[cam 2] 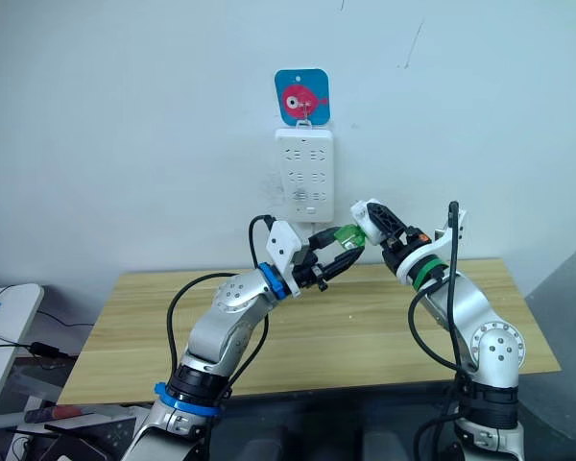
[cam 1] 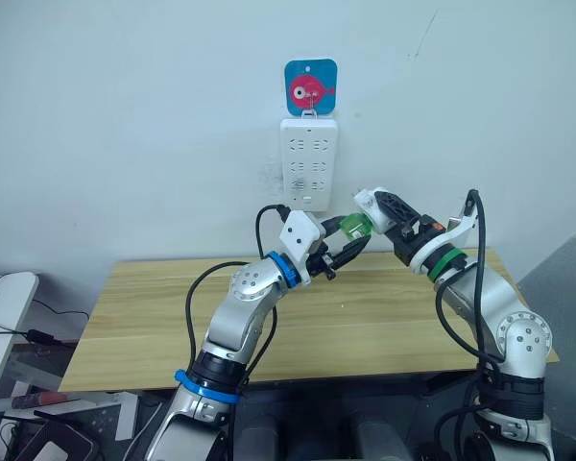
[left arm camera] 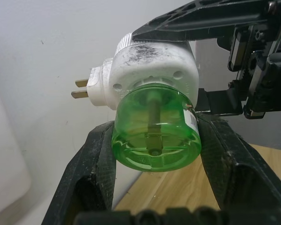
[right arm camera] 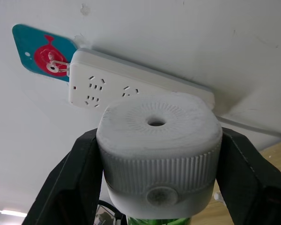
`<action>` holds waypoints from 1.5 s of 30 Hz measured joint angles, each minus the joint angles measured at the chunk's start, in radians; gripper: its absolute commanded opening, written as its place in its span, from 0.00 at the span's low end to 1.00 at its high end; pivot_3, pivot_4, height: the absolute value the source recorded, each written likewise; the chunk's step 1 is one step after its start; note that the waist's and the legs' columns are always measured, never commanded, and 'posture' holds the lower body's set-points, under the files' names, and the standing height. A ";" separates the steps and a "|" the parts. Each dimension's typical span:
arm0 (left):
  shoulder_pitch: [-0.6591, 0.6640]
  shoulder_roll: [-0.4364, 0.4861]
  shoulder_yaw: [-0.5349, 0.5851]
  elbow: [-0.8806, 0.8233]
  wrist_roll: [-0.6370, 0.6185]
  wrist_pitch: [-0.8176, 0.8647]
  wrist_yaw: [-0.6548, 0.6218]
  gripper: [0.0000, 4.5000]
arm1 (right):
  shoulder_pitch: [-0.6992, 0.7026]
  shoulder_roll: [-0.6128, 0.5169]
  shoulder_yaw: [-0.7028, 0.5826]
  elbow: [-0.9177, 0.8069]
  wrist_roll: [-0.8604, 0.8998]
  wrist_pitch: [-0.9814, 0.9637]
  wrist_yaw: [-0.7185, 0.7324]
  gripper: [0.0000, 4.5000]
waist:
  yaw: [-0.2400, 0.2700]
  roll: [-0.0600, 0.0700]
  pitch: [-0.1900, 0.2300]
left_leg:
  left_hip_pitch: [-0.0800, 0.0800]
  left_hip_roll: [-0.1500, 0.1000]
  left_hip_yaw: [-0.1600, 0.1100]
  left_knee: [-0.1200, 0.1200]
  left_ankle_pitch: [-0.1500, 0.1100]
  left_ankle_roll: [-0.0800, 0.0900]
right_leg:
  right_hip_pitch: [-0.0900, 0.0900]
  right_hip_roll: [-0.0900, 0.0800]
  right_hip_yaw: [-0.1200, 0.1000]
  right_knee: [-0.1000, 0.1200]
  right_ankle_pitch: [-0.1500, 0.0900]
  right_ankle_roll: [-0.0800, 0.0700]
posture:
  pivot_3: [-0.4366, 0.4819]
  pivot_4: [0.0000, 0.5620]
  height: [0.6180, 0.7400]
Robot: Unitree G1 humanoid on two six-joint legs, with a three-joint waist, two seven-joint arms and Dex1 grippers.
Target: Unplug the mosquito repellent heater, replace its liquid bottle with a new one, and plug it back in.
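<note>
Both arms are raised over the desk (cam 1: 384,327) with elbows bent, and their end effectors meet in the air just below the power strip (cam 1: 308,161) on the wall. The left end effector (left arm camera: 154,154) points up and to the right, its two black fingers (left arm camera: 91,173) clamped on either side of the green bottle (left arm camera: 154,136). The right end effector (right arm camera: 159,178) reaches in from the right, its fingers (right arm camera: 70,183) closed against the ribbed sides of the white heater (right arm camera: 159,159). Heater and bottle are joined, held between the two end effectors above the desk. The heater's two metal prongs (left arm camera: 81,89) stick out bare, apart from the strip's sockets. A blue card with a red fish (cam 1: 310,84) hangs above the strip.
</note>
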 measured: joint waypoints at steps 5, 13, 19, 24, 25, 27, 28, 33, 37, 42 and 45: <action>-0.016 0.047 0.002 0.031 0.001 -0.029 -0.038 0.51 | -0.006 -0.115 0.019 0.043 0.022 0.084 0.086 0.98 | 0.001 0.000 0.000 | 0.000 0.000 0.001 0.000 0.000 0.000 | 0.000 0.000 0.000 -0.001 0.000 0.000 | 0.43 0.18 1.00; 0.007 0.174 0.015 0.077 -0.015 -0.202 -0.235 0.51 | -0.153 -0.451 0.061 0.336 0.053 0.442 0.445 0.98 | 0.000 0.001 0.001 | 0.000 0.001 0.002 -0.001 0.000 0.001 | 0.000 0.000 0.000 -0.001 0.000 0.000 | 0.46 0.17 1.00; 0.002 0.280 0.014 0.158 0.000 -0.311 -0.391 0.51 | -0.261 -0.523 0.135 0.483 -0.038 0.662 0.692 0.98 | 0.009 0.001 0.001 | 0.000 0.001 0.001 -0.001 0.001 0.001 | 0.000 0.000 0.000 -0.001 0.000 0.000 | 0.50 0.16 1.00; -0.018 0.288 0.008 0.196 0.014 -0.366 -0.433 0.51 | -0.326 -0.511 0.163 0.527 -0.133 0.735 0.788 0.98 | 0.016 0.001 0.001 | -0.001 0.000 0.001 0.000 0.000 0.002 | 0.000 -0.002 0.000 -0.002 0.001 0.001 | 0.51 0.15 1.00; -0.018 0.287 0.008 0.197 0.015 -0.369 -0.433 0.51 | -0.335 -0.504 0.162 0.534 -0.154 0.741 0.799 0.98 | 0.018 0.001 0.001 | -0.001 0.000 0.001 0.000 0.000 0.002 | 0.000 -0.002 0.000 -0.002 0.001 0.001 | 0.51 0.15 1.00; -0.017 0.284 0.008 0.195 0.015 -0.369 -0.433 0.51 | -0.340 -0.486 0.159 0.545 -0.191 0.749 0.812 0.98 | 0.018 0.001 0.001 | -0.001 0.000 0.001 0.000 0.000 0.002 | 0.000 -0.002 -0.001 -0.002 0.001 0.001 | 0.51 0.15 1.00; -0.017 0.283 0.008 0.192 0.015 -0.369 -0.433 0.51 | -0.341 -0.477 0.158 0.552 -0.208 0.751 0.819 0.98 | 0.019 0.001 0.001 | -0.001 0.000 0.001 0.000 0.000 0.002 | 0.000 -0.002 -0.001 -0.002 0.001 0.001 | 0.51 0.15 1.00; -0.012 0.273 -0.002 0.141 0.017 -0.372 -0.435 0.51 | -0.344 -0.462 0.152 0.560 -0.275 0.783 0.848 0.98 | 0.019 0.001 0.001 | -0.002 0.000 0.001 0.000 0.000 0.002 | 0.000 -0.002 0.000 -0.002 0.001 0.001 | 0.50 0.15 1.00; -0.015 0.267 -0.011 0.131 0.018 -0.390 -0.444 0.51 | -0.347 -0.462 0.150 0.565 -0.333 0.809 0.882 0.98 | 0.019 0.001 0.001 | -0.001 0.000 0.001 0.000 0.000 0.002 | 0.000 -0.002 -0.001 -0.002 0.001 0.001 | 0.50 0.15 1.00; -0.027 0.253 -0.014 0.131 0.017 -0.397 -0.452 0.51 | -0.363 -0.460 0.137 0.579 -0.380 0.837 0.928 0.98 | 0.018 0.001 0.001 | -0.001 0.000 0.001 0.000 0.000 0.002 | 0.000 -0.002 -0.001 -0.002 0.001 0.001 | 0.49 0.15 1.00; -0.035 0.249 -0.014 0.131 0.014 -0.400 -0.453 0.51 | -0.363 -0.456 0.111 0.581 -0.400 0.845 0.945 0.98 | 0.018 0.001 0.001 | -0.001 0.000 0.001 0.000 0.000 0.002 | 0.000 -0.002 -0.001 -0.002 0.001 0.001 | 0.48 0.15 1.00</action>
